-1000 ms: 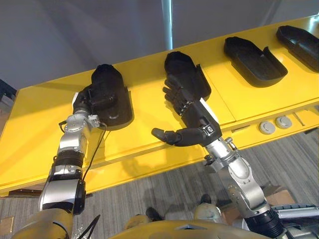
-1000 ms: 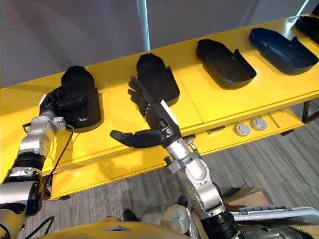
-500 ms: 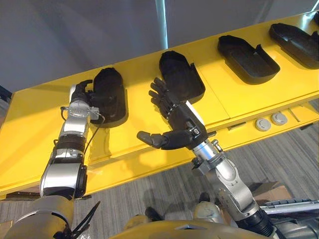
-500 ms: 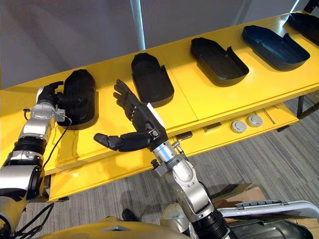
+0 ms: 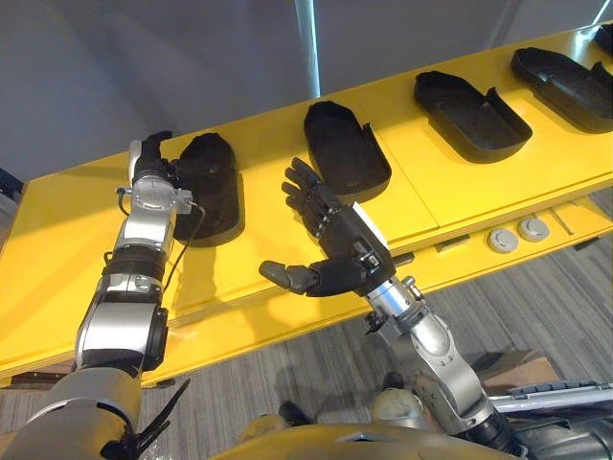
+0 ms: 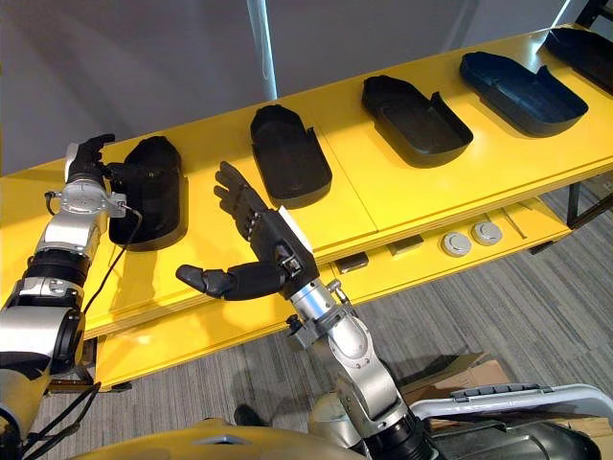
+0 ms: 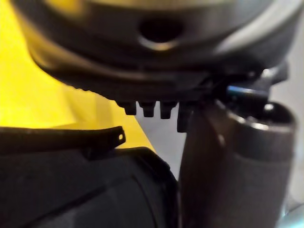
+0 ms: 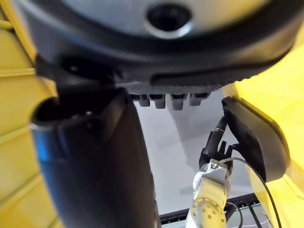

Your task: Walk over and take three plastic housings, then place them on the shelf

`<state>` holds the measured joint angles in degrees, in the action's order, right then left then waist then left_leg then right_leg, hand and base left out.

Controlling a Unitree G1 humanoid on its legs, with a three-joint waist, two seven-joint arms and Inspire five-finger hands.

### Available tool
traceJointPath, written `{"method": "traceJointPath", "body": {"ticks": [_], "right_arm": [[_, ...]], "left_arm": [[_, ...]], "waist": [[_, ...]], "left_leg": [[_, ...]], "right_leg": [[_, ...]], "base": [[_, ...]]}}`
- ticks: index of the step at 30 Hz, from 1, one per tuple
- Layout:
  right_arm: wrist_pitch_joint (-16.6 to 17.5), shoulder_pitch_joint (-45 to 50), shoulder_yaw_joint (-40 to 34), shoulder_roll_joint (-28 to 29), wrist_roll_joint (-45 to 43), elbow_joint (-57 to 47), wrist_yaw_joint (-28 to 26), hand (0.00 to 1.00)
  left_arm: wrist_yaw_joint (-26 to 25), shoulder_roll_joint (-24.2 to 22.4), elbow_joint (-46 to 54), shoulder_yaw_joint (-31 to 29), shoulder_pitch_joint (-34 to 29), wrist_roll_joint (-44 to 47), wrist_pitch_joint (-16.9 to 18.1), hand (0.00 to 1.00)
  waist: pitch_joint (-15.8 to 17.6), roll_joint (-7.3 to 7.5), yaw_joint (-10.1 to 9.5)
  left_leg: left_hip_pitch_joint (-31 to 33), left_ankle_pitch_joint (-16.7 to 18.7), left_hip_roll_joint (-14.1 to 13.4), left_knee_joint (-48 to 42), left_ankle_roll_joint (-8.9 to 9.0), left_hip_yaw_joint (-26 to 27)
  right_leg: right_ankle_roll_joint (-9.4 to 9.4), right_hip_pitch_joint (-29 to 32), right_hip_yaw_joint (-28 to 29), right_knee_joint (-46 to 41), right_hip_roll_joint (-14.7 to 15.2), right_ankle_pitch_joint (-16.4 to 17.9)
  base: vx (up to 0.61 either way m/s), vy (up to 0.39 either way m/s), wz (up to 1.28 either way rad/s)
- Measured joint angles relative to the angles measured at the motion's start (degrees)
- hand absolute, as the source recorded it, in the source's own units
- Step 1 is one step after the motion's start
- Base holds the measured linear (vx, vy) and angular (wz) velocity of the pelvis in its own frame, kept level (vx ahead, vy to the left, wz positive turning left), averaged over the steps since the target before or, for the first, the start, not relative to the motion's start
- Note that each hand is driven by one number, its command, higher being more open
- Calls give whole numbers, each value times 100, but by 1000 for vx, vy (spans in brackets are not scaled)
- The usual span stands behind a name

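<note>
Five black plastic housings (image 6: 287,153) lie in a single row along the yellow worktop (image 6: 383,196), well apart from one another (the fifth (image 6: 586,43) is cut off at the worktop's right end). None is lifted, and all five rest flat on the yellow surface.

The leftmost housing (image 6: 151,196) sits toward the worktop's left end. The left hand (image 6: 84,163) is right at its left rim, with the fingers looking straight and pointed toward the back edge rather than wrapped round the part. From the head views I cannot tell whether the thumb actually touches the rim.

The right hand (image 5: 335,244) hangs over the front half of the worktop, between the leftmost housing and the second housing (image 5: 347,149). Its fingers are spread wide and straight, its thumb juts out to the left, and it holds nothing.

On the lower ledge under the front edge sit two round grey discs (image 5: 503,240), side by side. A grey carpeted floor (image 5: 316,359) lies in front, and a plain grey wall (image 5: 144,67) stands behind the back edge.
</note>
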<state>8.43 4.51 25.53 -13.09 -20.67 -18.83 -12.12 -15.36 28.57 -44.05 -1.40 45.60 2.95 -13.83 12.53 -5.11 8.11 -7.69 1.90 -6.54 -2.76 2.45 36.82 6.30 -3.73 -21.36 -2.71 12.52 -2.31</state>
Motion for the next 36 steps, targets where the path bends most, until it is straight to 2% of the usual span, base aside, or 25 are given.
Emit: {"method": "traceJointPath", "body": {"ticks": [5,8,9,11,14,15,16,19,22,26,30,36], "right_arm": [[5,151,38,0,60,0,-43,100],[24,152,43,1,142,-1,-104,100],[49,146,57,11,190,-1,-119,100],[58,140,69,14,231,-2,-119,100],[61,144,100,15,233,-3,-122,100],[63,144,107,38,234,-11,-119,100],[62,149,112,54,242,-11,-97,100],[95,146,128,76,490,-11,8,100],[126,146,128,281,708,-7,186,100],[376,146,87,452,873,-7,382,100],[501,144,-16,451,1128,3,603,100],[715,140,-249,447,1301,138,1218,100]], "left_arm": [[-338,118,1272,-8,-192,425,554,100],[-444,182,2793,-129,-426,575,928,100],[-526,183,3754,-332,-669,570,1135,100],[-602,181,4328,-515,-917,564,1263,100],[-742,98,5349,-918,-1732,562,1421,100],[-826,-161,5813,-1165,-2446,550,1492,100],[-853,-427,6037,-1270,-2861,550,1500,100],[-867,-1185,6479,-1337,-4082,550,1502,100],[-731,-1715,6794,-1331,-4992,563,1553,100],[-338,-2288,7138,-1220,-5911,699,1892,100],[166,-2570,7220,-1069,-6384,1158,2223,100],[787,-2747,7218,-812,-6784,1654,2289,100]], "waist": [[-2,4,-67],[-5,8,-157],[-10,7,-176],[-16,5,-180],[-48,-2,-235],[-123,14,-349],[-155,48,-361],[-286,150,-557],[-357,264,-664],[-429,333,-751],[-488,354,-825],[-497,347,-870]], "left_leg": [[1,-14,-5,12,11,-81],[-2,-15,-11,17,12,-135],[-3,-15,-11,22,13,-186],[-7,-15,-11,25,13,-203],[-67,-23,-3,60,26,-293],[-58,-63,0,115,50,-348],[-38,-87,2,124,49,-454],[-17,-137,15,185,72,-594],[51,-180,38,208,55,-735],[31,-194,88,236,35,-832],[12,-245,109,315,29,-911],[-82,-451,167,652,20,-976]], "right_leg": [[-12,-82,-88,72,-16,-9],[-14,-140,-170,97,-21,-11],[-14,-172,-219,103,-22,-11],[-14,-193,-245,110,-22,-11],[-12,-352,-362,211,-39,-12],[-11,-393,-445,283,-63,-13],[-9,-467,-559,326,-72,-14],[-9,-544,-704,400,-98,-14],[-9,-567,-850,419,-92,-14],[-6,-659,-960,457,-60,-16],[-2,-713,-1036,459,-58,-18],[-2,-726,-1149,442,-69,-17]], "base": [[-1,-8,8],[12,-8,11],[15,-4,13],[11,0,10],[3,-14,15],[-6,-34,30],[-4,-39,39],[12,-20,26],[23,4,24],[11,23,14],[-5,17,11],[-13,6,8]]}}
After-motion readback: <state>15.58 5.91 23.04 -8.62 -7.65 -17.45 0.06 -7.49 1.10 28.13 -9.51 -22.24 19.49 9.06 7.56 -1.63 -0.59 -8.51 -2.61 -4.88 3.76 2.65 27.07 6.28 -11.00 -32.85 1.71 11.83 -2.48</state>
